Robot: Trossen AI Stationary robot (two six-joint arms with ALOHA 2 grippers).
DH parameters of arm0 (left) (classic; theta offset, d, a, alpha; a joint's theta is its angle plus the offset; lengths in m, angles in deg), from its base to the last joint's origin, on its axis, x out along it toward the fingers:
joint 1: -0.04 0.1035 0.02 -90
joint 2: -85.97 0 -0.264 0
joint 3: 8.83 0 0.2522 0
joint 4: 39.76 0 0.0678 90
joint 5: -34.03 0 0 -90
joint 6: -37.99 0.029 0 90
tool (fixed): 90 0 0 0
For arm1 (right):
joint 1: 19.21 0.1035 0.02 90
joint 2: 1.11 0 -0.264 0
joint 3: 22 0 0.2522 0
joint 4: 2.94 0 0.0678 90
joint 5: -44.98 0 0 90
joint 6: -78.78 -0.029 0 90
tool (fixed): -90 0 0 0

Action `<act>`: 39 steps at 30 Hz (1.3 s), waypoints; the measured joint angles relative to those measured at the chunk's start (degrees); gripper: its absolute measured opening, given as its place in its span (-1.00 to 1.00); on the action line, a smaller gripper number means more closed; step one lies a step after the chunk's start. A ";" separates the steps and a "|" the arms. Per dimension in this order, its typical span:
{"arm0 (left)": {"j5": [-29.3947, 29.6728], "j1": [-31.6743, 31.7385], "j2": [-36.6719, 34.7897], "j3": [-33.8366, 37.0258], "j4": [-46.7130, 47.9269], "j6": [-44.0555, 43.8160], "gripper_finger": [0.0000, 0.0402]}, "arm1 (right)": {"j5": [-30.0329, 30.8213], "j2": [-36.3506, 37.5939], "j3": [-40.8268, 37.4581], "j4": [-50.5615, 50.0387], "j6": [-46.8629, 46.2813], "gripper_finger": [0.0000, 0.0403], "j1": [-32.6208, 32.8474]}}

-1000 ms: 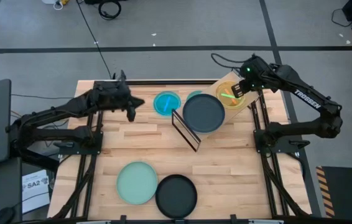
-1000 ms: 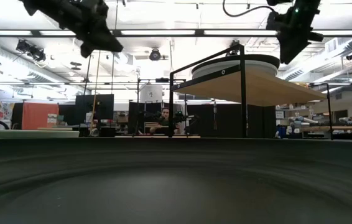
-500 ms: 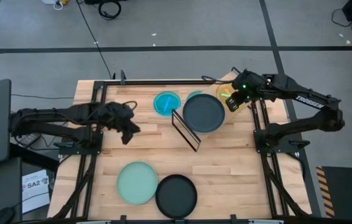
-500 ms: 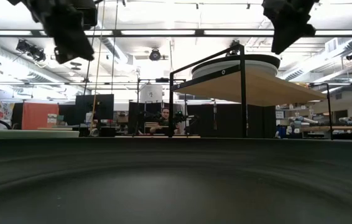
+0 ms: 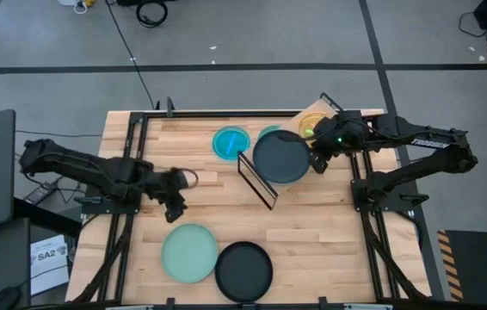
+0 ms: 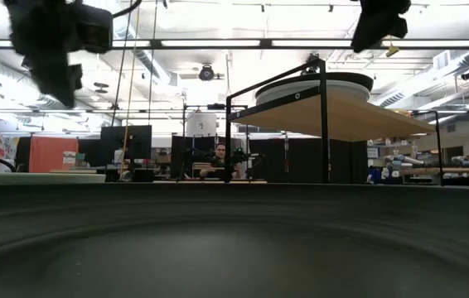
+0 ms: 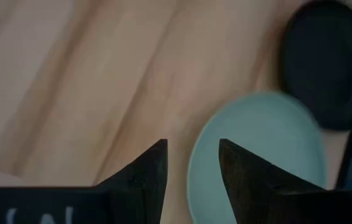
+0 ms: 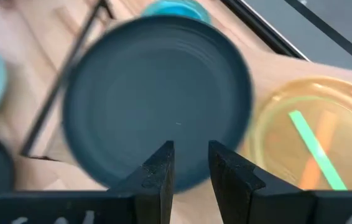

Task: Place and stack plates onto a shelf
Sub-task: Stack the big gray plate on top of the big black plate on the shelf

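Note:
The shelf (image 5: 319,108) stands at the table's far right, a wooden board on a black wire frame. A dark blue-grey plate (image 5: 282,157) and an orange plate (image 5: 310,127) lie flat on the board. A light blue plate (image 5: 231,143) and a partly hidden teal plate (image 5: 268,133) lie on the table beside the shelf. A mint green plate (image 5: 189,252) and a black plate (image 5: 243,270) lie near the front edge. My left gripper (image 5: 175,203) hovers open just beyond the mint plate (image 7: 257,155). My right gripper (image 8: 191,155) hangs open over the dark plate's right edge.
The shelf's black wire frame (image 5: 257,182) juts toward the table's middle. Bare wood lies between the shelf and the two near plates. In the low view the shelf (image 6: 342,116) stands raised, with a person at a desk far behind it.
My left gripper has swung from the far left of the table toward the near edge, ending just short of the mint plate. My right gripper has moved from over the orange plate toward the near edge, to the dark plate's right rim. No plate has moved.

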 joint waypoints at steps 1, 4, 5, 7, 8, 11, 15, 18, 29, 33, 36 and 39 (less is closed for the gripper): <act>-0.01 -1.03 1.19 0.00 0.26 0.01 -0.25 | -0.02 0.00 0.00 0.80 0.02 -0.49 0.81; -0.02 -3.71 4.73 0.00 -0.11 -0.02 -0.25 | 0.00 0.00 0.00 2.15 0.24 -0.49 2.84; -0.09 -4.54 5.81 0.00 0.17 -0.02 -0.25 | 0.00 0.00 0.00 2.35 0.43 -0.49 3.42; -0.17 -5.95 7.94 0.00 -0.23 0.00 -0.25 | 0.05 0.00 0.00 2.47 0.46 -0.49 4.48; -0.21 -6.50 8.98 0.00 -0.14 0.00 -0.25 | 0.05 0.00 0.00 2.46 0.49 -0.49 4.91; -0.22 -7.97 11.75 0.00 -0.51 0.00 -0.25 | 0.09 0.00 0.00 2.73 0.57 -0.49 6.09; -0.20 -9.20 15.16 -0.02 -0.57 0.02 -0.25 | 0.15 0.00 0.00 4.27 0.59 -0.49 7.50; -0.22 -9.72 17.38 -0.02 -0.70 0.09 -0.25 | 0.15 0.00 0.00 5.14 0.59 -0.49 8.51; -0.24 -9.85 22.40 -0.02 -3.57 0.52 -0.25 | 7.26 -0.09 -4.38 12.50 0.59 -0.49 14.23; -0.24 -9.85 23.45 -0.02 -4.62 0.52 -0.25 | 7.17 -0.13 -10.42 21.94 0.63 -0.49 16.33; -0.24 -9.83 24.50 -0.02 -5.37 0.55 -0.25 | 7.10 -0.11 -14.78 29.34 1.31 -0.49 17.59; -0.24 -9.83 25.45 -0.02 -6.16 0.57 -0.25 | 6.00 -0.14 -18.94 36.44 3.56 -0.49 18.55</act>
